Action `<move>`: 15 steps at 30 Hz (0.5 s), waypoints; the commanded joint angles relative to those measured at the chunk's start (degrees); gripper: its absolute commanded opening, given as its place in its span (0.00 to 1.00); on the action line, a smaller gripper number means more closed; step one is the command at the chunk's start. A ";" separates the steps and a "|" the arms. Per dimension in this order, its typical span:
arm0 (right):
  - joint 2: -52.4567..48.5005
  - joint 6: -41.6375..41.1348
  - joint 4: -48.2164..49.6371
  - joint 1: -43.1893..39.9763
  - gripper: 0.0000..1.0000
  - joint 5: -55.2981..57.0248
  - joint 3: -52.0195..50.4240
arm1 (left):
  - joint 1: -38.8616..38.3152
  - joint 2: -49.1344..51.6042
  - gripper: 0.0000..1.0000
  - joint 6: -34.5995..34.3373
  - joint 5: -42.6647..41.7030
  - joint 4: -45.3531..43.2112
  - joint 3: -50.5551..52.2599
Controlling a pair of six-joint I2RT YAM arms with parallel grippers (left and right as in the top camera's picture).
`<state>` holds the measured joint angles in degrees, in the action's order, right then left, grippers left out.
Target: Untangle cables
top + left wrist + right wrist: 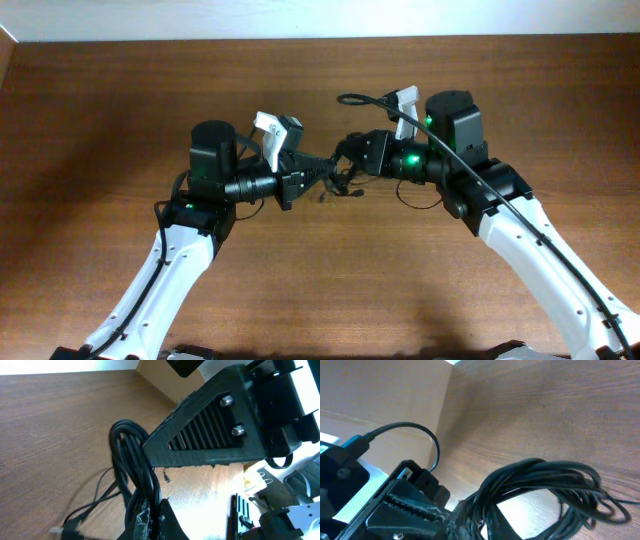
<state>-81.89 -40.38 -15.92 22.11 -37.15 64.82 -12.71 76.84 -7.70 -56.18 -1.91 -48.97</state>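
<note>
The cables (338, 172) are a bundle of thin black cords held in the air between my two grippers at the middle of the table. My left gripper (313, 172) is shut on several strands; in the left wrist view the cords (131, 460) run up from between its fingers (152, 520), and loose ends with a small plug (67, 527) hang above the wood. My right gripper (352, 150) is shut on the other side of the bundle; in the right wrist view a coil of cords (545, 480) loops out from its fingers (480, 522).
The brown wooden table (120, 100) lies all around. A thicker black arm wire (365, 99) arcs above the right arm. The two grippers face each other closely, a few centimetres apart.
</note>
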 commanded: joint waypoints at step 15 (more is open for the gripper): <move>-1.46 10.12 -25.11 1.55 0.08 17.00 0.87 | 4.98 -0.31 0.00 -2.10 -5.60 -2.08 -0.46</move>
<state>-83.24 -31.29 -42.61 23.70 -20.29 65.98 -7.88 77.25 -9.23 -60.25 -3.68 -48.56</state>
